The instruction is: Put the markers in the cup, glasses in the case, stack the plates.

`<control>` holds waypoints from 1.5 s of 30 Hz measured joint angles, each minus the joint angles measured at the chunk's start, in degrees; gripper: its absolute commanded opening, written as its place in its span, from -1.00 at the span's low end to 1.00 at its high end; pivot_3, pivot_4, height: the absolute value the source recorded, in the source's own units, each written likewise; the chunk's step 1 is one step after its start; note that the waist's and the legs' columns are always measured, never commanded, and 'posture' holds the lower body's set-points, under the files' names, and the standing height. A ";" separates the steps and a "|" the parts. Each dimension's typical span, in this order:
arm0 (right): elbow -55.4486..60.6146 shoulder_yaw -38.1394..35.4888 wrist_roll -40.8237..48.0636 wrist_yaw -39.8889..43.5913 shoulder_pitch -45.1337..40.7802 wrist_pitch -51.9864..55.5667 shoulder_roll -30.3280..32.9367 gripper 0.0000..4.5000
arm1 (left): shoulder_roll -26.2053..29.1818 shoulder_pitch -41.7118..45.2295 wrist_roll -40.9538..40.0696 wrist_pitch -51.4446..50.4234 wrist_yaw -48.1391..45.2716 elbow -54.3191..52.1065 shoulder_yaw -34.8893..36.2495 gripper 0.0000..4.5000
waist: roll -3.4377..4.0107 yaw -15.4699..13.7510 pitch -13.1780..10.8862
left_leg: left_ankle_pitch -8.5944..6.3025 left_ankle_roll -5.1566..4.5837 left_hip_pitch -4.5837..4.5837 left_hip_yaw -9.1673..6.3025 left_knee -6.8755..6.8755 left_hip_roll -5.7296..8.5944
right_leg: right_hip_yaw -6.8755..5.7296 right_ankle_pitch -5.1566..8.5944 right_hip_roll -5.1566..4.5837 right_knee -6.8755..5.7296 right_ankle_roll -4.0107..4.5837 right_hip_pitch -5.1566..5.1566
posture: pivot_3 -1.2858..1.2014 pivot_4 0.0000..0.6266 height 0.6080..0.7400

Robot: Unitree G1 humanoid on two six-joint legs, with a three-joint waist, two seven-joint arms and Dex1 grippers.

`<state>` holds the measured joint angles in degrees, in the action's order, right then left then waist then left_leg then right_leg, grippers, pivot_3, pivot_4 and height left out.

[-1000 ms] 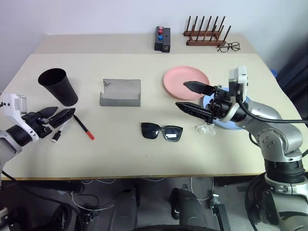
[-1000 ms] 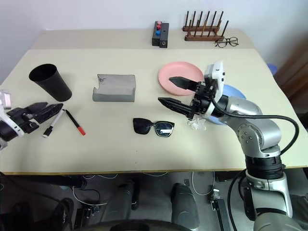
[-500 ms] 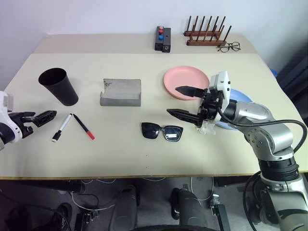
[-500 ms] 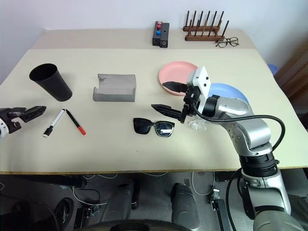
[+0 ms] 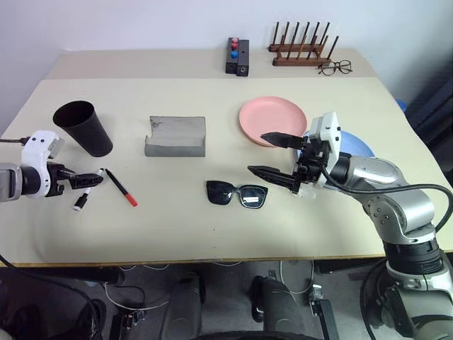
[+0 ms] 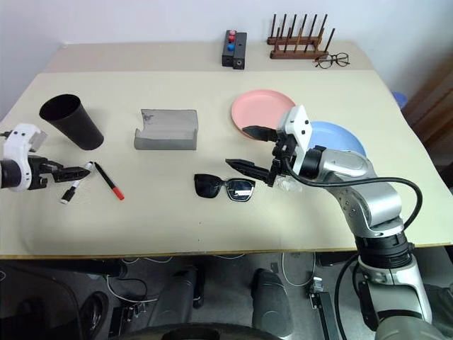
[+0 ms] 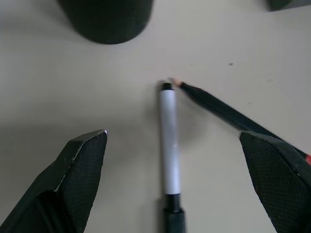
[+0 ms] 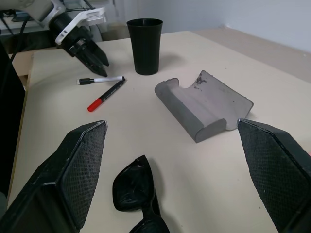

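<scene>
Two markers lie side by side on my left: a white-barrelled marker (image 7: 168,141) and a dark marker with a red end (image 5: 121,187), their far tips almost meeting. My left gripper (image 7: 180,170) hangs just above the white one, fingers spread wide to either side of it and touching nothing. The black cup (image 5: 83,127) stands upright just beyond the markers. Further along, the grey case (image 5: 176,136) lies open, and the sunglasses (image 5: 237,194) rest in front of it, toward the table's near edge. My right gripper (image 5: 274,154) hovers beside the sunglasses, jaws wide apart and empty. Behind it sit the pink plate (image 5: 272,120) and the blue plate (image 6: 336,136), edges overlapping.

All of this rests on a pale beige table (image 5: 177,234). A second table of the same colour adjoins its far side, carrying a black block with red and blue knobs (image 5: 238,57), a wooden peg rack (image 5: 301,49) and clear spectacles (image 5: 335,68). A plain light wall (image 5: 141,21) rises behind.
</scene>
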<state>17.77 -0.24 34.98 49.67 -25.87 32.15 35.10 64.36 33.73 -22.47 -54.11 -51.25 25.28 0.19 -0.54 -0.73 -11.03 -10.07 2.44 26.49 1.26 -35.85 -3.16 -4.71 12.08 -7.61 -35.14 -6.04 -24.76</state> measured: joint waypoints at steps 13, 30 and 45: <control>0.15 -0.39 -0.70 -0.60 0.33 0.08 1.07 0.95 | -3.60 8.74 8.17 -1.12 -7.70 7.80 -8.67 0.65 | -0.02 0.02 -0.01 | 0.02 -0.03 0.00 -0.01 -0.06 0.00 | 0.00 0.00 0.00 -0.05 0.00 0.01 | 0.03 -0.52 1.00; 0.20 -0.66 -1.00 -1.47 1.03 0.63 2.01 0.95 | -5.34 10.22 12.01 0.74 -8.81 12.55 -8.11 -0.98 | -0.02 -0.02 0.00 | 0.02 -0.04 -0.01 -0.01 -0.14 0.00 | 0.03 0.01 -0.01 -0.08 -0.01 0.06 | 0.03 -0.52 1.00; 0.53 -0.86 -1.46 -1.76 1.37 0.38 2.10 0.95 | 1.51 -2.01 10.39 1.35 -14.95 0.28 -4.41 -0.98 | -0.02 0.58 0.00 | 0.02 -0.04 0.00 -0.01 -0.08 -0.04 | 0.04 0.00 0.00 -0.09 0.00 -0.01 | 0.03 -0.52 1.00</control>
<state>18.30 -1.10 33.52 47.91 -24.50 32.53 37.20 65.86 31.72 -12.08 -52.76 -66.20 25.56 -4.22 -0.56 -0.15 -11.04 -10.05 2.41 26.48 1.26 -35.93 -3.20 -4.66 12.08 -7.61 -35.24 -6.05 -24.78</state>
